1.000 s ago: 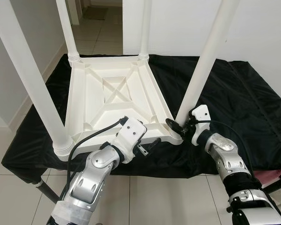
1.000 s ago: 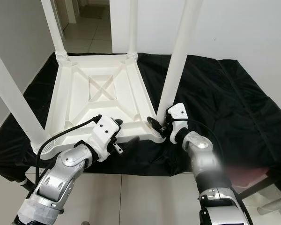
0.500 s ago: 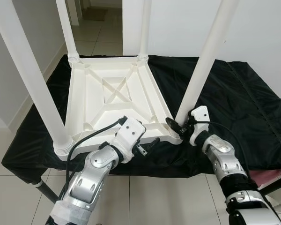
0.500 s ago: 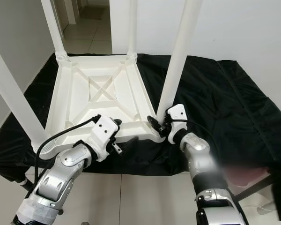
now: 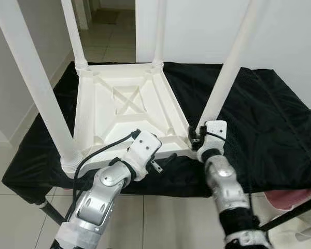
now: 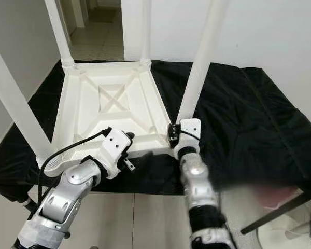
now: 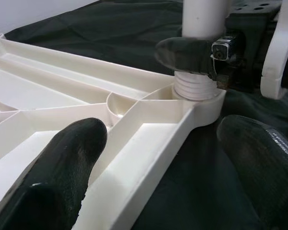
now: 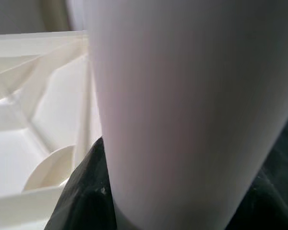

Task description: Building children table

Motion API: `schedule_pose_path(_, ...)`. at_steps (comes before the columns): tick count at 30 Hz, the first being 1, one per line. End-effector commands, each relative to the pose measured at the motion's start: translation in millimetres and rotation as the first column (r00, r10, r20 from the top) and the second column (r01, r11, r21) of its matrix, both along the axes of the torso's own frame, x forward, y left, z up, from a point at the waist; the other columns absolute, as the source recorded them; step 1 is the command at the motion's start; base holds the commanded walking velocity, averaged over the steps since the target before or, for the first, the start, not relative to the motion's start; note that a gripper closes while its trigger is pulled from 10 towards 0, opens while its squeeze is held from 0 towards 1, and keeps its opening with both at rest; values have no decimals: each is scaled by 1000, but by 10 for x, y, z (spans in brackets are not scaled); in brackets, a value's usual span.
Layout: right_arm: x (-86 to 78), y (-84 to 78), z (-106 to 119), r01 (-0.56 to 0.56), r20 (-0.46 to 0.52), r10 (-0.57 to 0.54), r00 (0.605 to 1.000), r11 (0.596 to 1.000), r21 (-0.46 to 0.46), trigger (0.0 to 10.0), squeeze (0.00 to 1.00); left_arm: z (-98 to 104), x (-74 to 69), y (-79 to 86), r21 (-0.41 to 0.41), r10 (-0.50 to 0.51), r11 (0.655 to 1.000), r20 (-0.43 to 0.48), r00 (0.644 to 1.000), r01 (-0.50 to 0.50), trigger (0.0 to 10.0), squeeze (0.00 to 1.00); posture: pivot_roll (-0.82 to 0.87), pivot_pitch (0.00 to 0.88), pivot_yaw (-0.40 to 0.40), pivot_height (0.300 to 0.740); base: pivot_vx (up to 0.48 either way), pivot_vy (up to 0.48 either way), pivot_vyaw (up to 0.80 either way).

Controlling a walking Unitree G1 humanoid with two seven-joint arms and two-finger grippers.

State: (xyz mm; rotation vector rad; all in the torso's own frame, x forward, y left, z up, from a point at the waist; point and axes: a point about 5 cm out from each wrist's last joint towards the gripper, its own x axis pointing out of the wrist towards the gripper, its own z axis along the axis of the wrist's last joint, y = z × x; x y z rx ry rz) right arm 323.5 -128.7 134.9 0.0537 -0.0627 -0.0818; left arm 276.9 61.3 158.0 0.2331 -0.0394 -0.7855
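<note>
A white plastic children's table lies upside down on a black cloth, its legs pointing up. My right gripper is at the base of the near right leg, shut on it just above the threaded socket. In the right wrist view the leg sits between the black fingers. My left gripper stands open at the table's near edge. In the left wrist view its fingers straddle the rim, with the leg socket just ahead.
The black cloth covers a low platform that extends to the right of the table. Three other legs stand upright: near left, far left, far right. Tiled floor lies in front, and something pink sits at the lower right.
My right arm has swung in towards the middle, and its gripper has turned about the base of the near right leg. The left gripper has stayed put.
</note>
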Motion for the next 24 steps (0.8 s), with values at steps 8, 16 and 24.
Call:
schedule_pose_path(8, -32, 97, -72, -43, -32, 45, 998, 997, 69, 10000, 0, -50, 2, -9, 2, 29, 1000, -16, 999, -29, 10000, 0, -4, 46, -26, 740, 0, 0, 0)
schedule_pose_path(16, -52, 102, 81, -106, 31, 105, 994, 993, 50, 10000, 1000, -44, 8, 10, -8, 49, 999, -14, 999, -49, 10000, 0, 0, 45, -40, 740, 0, 0, 0)
schedule_pose_path(24, -30, -14, 99, -175, 42, 174, 984, 985, 15, 10000, 1000, -45, 12, 6, -10, 53, 999, -13, 999, -53, 10000, 0, -2, 41, -46, 740, 0, 0, 0)
